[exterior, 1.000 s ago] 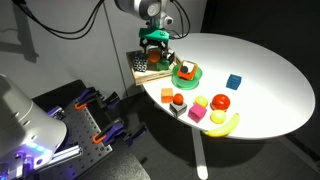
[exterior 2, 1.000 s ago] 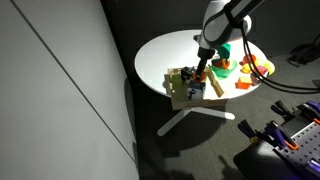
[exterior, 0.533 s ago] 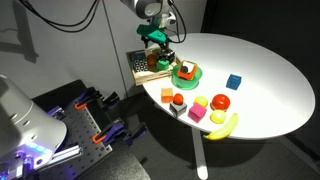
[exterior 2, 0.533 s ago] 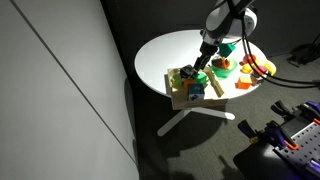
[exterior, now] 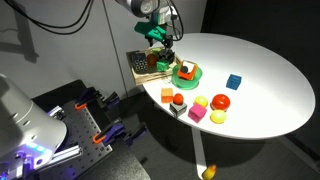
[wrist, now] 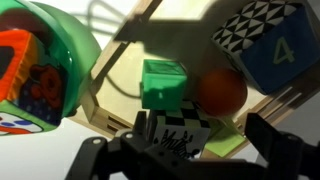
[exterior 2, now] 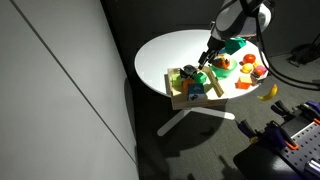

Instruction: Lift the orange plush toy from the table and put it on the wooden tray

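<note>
The orange plush toy (wrist: 220, 92) is seen in the wrist view lying on the wooden tray (wrist: 105, 118), just beside a green block (wrist: 163, 82) and below a patterned cube marked with a 4 (wrist: 265, 45). A black-and-white checkered block (wrist: 176, 136) is also carried by the tray, nearer the camera. The hand (wrist: 185, 156) is held above the tray with its 2 fingers (wrist: 285, 150) spread wide apart at the lower corners of that view; nothing is gripped between them. To the left of the tray, a round green plate (wrist: 75, 45) is seen with an orange-and-red toy (wrist: 28, 70) on it.

In both exterior views the hand (exterior: 160, 43) (exterior 2: 208, 63) is shown over the tray (exterior: 150, 74) (exterior 2: 185, 99), which sits at the edge of the white table (exterior: 265, 60) (exterior 2: 160, 60). In an exterior view, a blue cube (exterior: 233, 82) and a red apple (exterior: 221, 101) are set well apart from the tray.
</note>
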You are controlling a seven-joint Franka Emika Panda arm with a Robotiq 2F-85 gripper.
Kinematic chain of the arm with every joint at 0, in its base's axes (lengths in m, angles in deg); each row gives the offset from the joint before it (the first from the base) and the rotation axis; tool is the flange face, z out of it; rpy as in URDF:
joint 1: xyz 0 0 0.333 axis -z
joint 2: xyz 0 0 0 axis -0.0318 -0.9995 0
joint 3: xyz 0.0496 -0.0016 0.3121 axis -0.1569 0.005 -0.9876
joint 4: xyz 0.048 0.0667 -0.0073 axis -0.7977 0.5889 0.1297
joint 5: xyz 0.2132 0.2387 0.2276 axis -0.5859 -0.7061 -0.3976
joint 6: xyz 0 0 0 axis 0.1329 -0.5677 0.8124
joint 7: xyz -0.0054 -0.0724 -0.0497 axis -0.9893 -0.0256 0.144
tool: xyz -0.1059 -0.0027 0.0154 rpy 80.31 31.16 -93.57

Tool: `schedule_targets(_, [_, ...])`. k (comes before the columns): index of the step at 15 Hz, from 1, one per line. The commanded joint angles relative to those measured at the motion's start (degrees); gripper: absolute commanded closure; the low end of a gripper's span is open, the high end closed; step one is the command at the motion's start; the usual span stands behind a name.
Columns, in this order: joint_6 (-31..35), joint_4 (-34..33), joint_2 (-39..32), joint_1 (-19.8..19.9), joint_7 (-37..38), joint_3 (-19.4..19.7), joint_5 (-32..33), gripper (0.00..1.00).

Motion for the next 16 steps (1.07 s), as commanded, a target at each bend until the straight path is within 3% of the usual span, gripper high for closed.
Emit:
schedule_targets(1, [-2.42, 3.50, 5.17, -4.41, 9.49, 6.10, 6.66, 0.00])
schedule_targets(5, [-10.72, 4.08, 8.88, -8.11, 19.14, 11.61, 15.09, 0.00])
schedule_targets(10, [-24.39, 3.31, 13.37, -7.33, 19.82, 10.89, 15.74, 0.00])
schedule_targets(16, [-32.77, 3.78, 18.88, -7.03, 18.71, 10.19, 14.91, 0.00])
